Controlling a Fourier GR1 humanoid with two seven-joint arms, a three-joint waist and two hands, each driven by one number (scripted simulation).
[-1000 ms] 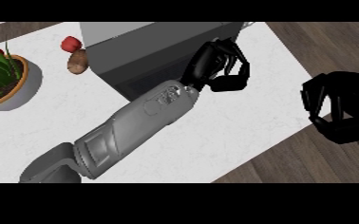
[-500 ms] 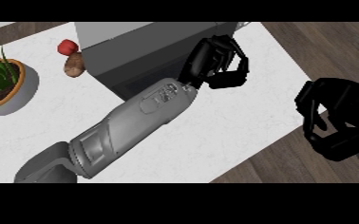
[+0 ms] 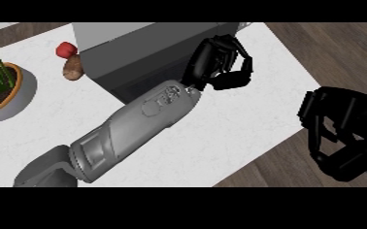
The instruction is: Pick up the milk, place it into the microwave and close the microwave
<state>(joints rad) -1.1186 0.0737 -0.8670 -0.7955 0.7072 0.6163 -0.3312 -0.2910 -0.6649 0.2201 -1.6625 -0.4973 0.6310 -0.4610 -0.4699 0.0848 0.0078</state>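
Apple point(image 3: 66, 49) and potato point(image 3: 72, 68) are lying at ten o'clock beside the microwave point(image 3: 136, 63); left hand point(image 3: 215, 65) and right hand point(image 3: 337, 131) are showing curled, empty fingers.

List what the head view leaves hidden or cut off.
- Milk: none shows; the left hand or the microwave may hide it.
- Microwave door: open or closed is unclear, because the left hand covers that side.
- Plant pot: cut off by the left edge.
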